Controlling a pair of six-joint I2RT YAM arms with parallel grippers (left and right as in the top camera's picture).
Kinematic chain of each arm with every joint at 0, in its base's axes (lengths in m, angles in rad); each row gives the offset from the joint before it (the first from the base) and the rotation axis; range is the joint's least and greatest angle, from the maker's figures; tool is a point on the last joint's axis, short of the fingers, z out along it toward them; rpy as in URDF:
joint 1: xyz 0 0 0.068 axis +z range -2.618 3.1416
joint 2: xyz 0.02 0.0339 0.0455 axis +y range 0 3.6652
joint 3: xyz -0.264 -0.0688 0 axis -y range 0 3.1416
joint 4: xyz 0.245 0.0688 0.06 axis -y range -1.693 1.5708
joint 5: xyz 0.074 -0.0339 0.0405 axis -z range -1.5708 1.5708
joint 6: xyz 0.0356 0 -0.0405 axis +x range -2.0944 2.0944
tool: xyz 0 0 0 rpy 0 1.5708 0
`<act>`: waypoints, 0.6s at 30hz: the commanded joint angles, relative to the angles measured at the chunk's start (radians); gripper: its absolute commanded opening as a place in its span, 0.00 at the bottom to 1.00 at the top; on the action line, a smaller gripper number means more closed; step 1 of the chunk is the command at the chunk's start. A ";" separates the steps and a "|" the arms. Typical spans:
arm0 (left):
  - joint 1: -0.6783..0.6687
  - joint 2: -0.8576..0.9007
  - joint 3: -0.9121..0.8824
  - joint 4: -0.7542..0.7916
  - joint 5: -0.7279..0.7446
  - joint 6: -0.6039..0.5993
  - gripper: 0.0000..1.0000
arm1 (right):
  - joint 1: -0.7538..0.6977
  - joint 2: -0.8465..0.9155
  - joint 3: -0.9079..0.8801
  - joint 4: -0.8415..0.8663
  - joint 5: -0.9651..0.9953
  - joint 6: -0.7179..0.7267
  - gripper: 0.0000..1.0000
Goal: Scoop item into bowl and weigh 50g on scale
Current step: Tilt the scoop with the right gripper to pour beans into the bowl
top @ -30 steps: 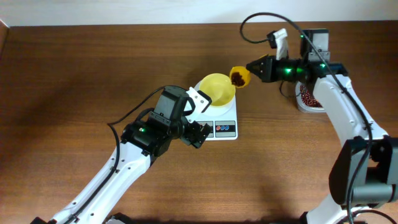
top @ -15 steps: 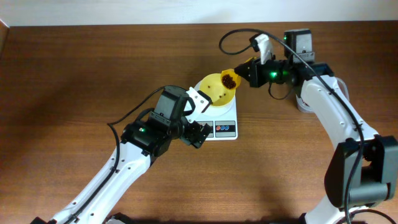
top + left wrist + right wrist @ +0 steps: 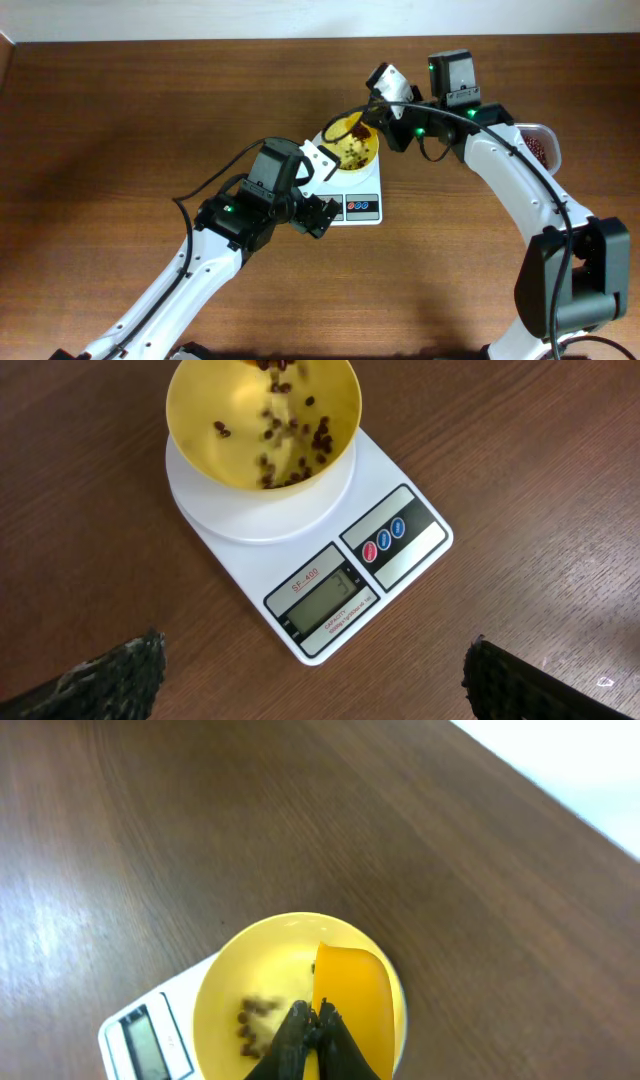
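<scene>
The pale-yellow bowl [image 3: 343,128] stands on the white scale [image 3: 362,205], and also shows in the left wrist view [image 3: 200,450] and the right wrist view [image 3: 225,990]. My right gripper [image 3: 385,128] [image 3: 312,1016] is shut on the yellow scoop [image 3: 352,995], tipped over the bowl. Reddish-brown beans [image 3: 292,435] fall and lie scattered inside the bowl [image 3: 255,1020]. The scale's display [image 3: 325,598] shows a low reading that I cannot read for sure. My left gripper [image 3: 318,190] [image 3: 320,700] is open and empty, just in front of the scale's left side.
A clear tub [image 3: 534,146] holding more beans sits at the right, partly hidden by my right arm. The scale's red and blue buttons [image 3: 385,540] face the front. Brown wooden table all around; the far edge lies behind the bowl.
My right gripper has carried the scoop left from the bowl's right edge to over the bowl and tipped it; beans now drop into the bowl. The left arm has not moved.
</scene>
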 commanded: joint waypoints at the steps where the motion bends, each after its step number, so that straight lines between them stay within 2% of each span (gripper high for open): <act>1: 0.003 -0.021 0.001 0.002 0.010 -0.012 0.99 | 0.006 0.006 0.018 0.003 0.001 -0.144 0.04; 5: 0.003 -0.021 0.001 0.002 0.010 -0.012 0.99 | 0.006 0.006 0.018 0.002 0.000 -0.174 0.04; 10: 0.003 -0.021 0.001 0.002 0.010 -0.012 0.99 | 0.039 0.006 0.013 -0.020 -0.011 -0.288 0.04; 18: 0.003 -0.021 0.001 0.002 0.010 -0.012 0.99 | 0.055 0.007 0.013 -0.003 0.042 -0.292 0.04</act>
